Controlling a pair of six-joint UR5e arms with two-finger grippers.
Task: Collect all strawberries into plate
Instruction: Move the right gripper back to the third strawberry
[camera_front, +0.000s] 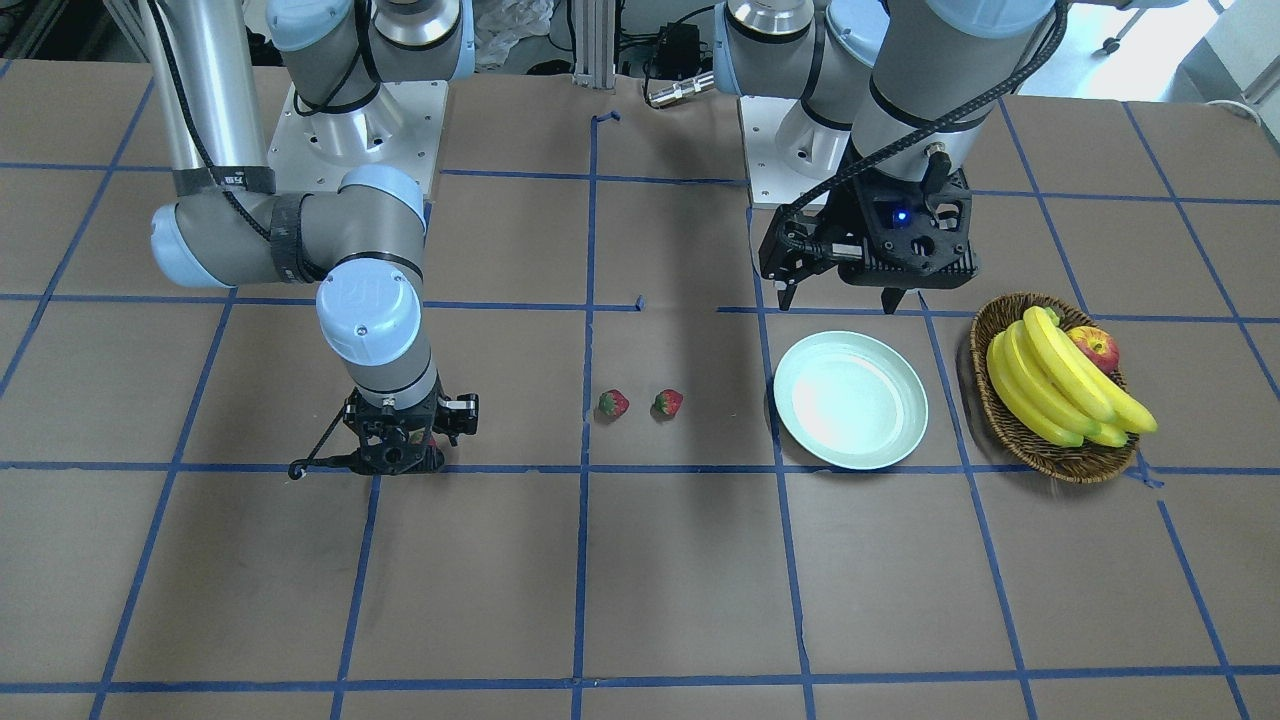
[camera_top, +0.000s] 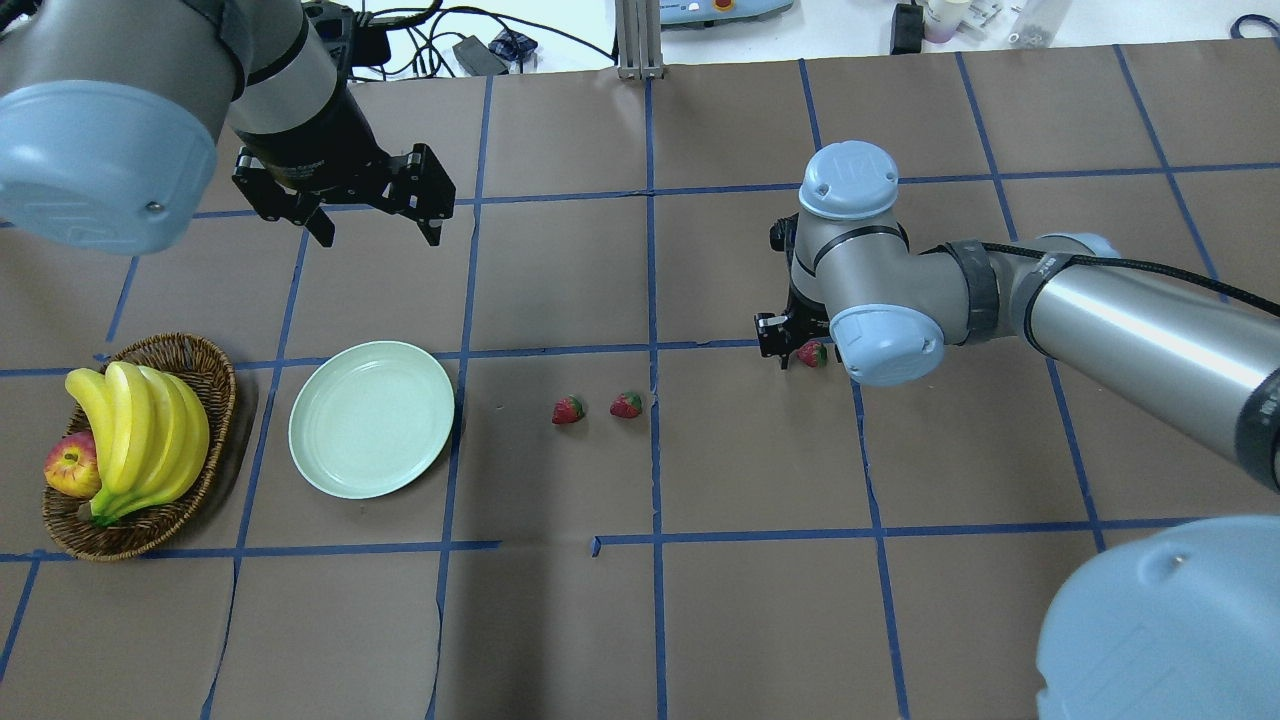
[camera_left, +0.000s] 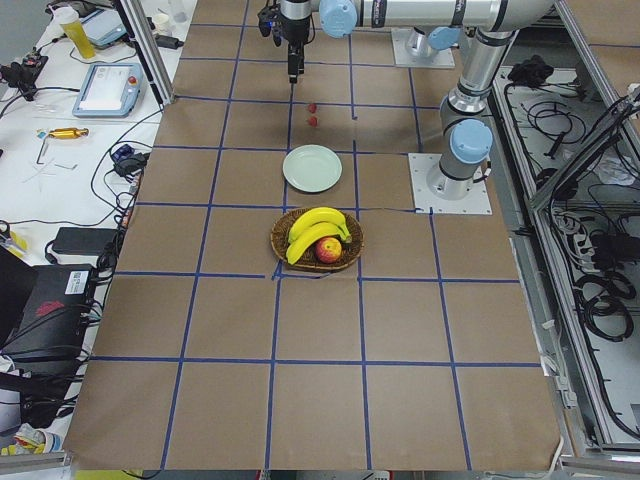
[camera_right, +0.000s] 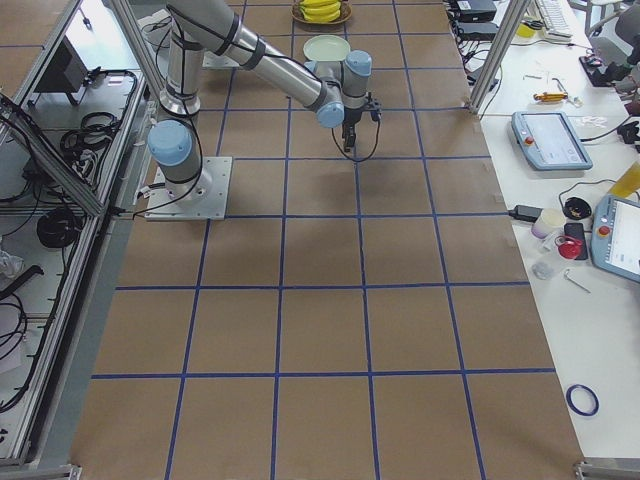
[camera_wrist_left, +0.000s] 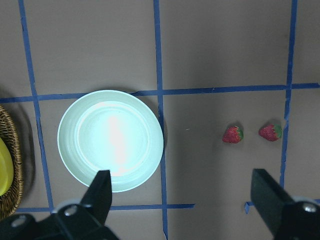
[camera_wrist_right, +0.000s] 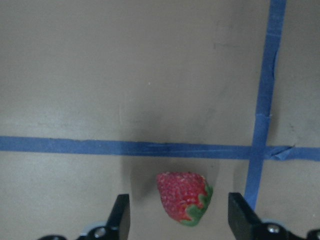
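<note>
Strawberries (camera_top: 568, 410), three in all, lay on the table (camera_top: 760, 620), none of them in the plate (camera_top: 372, 420).

The left pincer (camera_top: 380, 236) hung above the table on the robot's side of the plate, spread wide and holding nothing. The right pincer (camera_wrist_right: 181, 220) stood low over the table, parted, with one finger on either side of the third strawberry (camera_wrist_right: 183, 202). A gap showed on both flanks, so it gripped nothing.

On the table's left side a wicker basket (camera_top: 215, 372) held bananas (camera_top: 140, 430) and an apple (camera_top: 70, 466). The plate sat just beside the basket, not touching it. Two strawberries lay close together between the plate and the right pincer, well apart from both.

From the front camera I could not make out the third strawberry behind the pincer's body. Overhead it showed as a small red patch beside the wrist joint. Only the right wrist camera showed it whole, green cap toward the lower right, lying just short of a line of blue tape (camera_wrist_right: 260, 125). The left wrist camera looked straight down on the plate's glossy inside, bright with glare, with the pair off to one side.

White print on the black strap (camera_front: 236, 180) around the right arm was too small for me to read.
</note>
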